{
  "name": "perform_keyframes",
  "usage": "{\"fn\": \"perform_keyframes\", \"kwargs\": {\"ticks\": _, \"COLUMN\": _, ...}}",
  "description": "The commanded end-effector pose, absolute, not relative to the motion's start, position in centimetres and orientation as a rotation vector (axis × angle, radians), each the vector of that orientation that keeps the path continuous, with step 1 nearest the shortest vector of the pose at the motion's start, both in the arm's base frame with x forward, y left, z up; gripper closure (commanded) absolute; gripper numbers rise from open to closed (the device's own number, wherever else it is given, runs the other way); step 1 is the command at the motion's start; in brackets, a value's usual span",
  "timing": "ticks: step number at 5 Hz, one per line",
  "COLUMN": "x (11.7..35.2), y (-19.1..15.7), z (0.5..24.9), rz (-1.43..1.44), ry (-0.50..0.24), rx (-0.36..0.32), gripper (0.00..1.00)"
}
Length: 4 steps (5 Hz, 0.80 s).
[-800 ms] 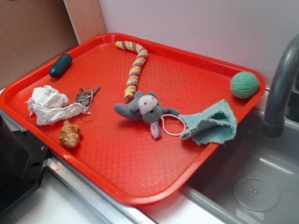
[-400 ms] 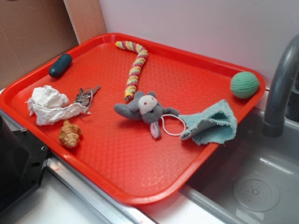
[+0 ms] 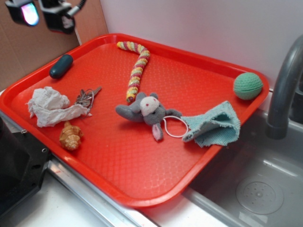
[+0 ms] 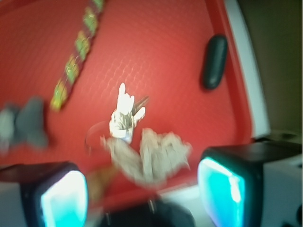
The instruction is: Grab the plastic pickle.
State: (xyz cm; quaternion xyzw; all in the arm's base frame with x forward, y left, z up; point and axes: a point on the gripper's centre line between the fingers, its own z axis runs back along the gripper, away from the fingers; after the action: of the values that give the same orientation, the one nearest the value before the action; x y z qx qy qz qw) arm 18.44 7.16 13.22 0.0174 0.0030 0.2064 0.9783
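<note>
The exterior view is evenly and brightly lit by soft, diffuse light, and it is sharp from front to back. Shadows are faint and short; the grey plush mouse (image 3: 147,110) and the crumpled paper (image 3: 49,107) cast only thin dark edges on the red tray (image 3: 123,161). A mild sheen lies on the tray's rim and on the metal sink (image 3: 255,184). The claw (image 3: 45,12) is cut off at the top left corner, one pad glowing pale blue-pink. The wrist view is heavily blurred, smeared throughout, with washed-out colours. The keys (image 4: 125,113) flare to pure white glare. The claw's pads (image 4: 220,191) glow saturated cyan. The plastic pickle (image 4: 214,61) is a soft dark shape.
</note>
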Motion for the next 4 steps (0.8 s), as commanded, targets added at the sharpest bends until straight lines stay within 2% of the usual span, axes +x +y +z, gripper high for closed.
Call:
{"fn": "perform_keyframes", "kwargs": {"ticks": 1, "x": 19.1, "y": 14.4, "z": 9.7, "rz": 0.438, "ry": -0.103, "rx": 0.032, "gripper": 0.0}}
{"fn": "perform_keyframes", "kwargs": {"ticks": 2, "x": 19.6, "y": 14.9, "z": 7.1, "rz": 0.3, "ry": -0.046, "rx": 0.052, "gripper": 0.0}}
{"fn": "perform_keyframes", "kwargs": {"ticks": 3, "x": 19.0, "y": 15.9, "z": 4.9, "rz": 0.371, "ry": -0.003, "rx": 0.078, "gripper": 0.0}}
{"fn": "perform_keyframes", "kwargs": {"ticks": 4, "x": 19.8, "y": 16.1, "z": 3.6, "rz": 0.5, "ry": -0.026, "rx": 0.079, "gripper": 0.0}}
